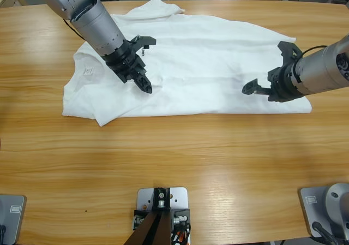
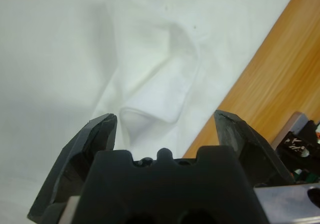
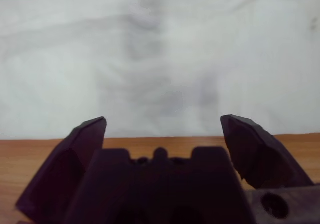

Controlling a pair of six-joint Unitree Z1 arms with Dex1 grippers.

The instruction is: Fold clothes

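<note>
Bench (image 1: 174,157) carries the T-shirt (image 1: 207,65), lying flat across the far half, neck end toward the left arm's side, hem end under the right arm, one sleeve bunched at the far edge. Looks partly folded already; next fold probably end over end. Left tool (image 1: 143,65) sits over the chest area, jaws spread, holding nothing; its wrist view shows a creased fold of cloth just ahead and bench wood beside it. Right tool (image 1: 270,73) hovers above the hem end near the front edge, jaws also spread and empty. Advice: pinch at the edges, both layers, lift evenly, keep cloth taut.
</note>
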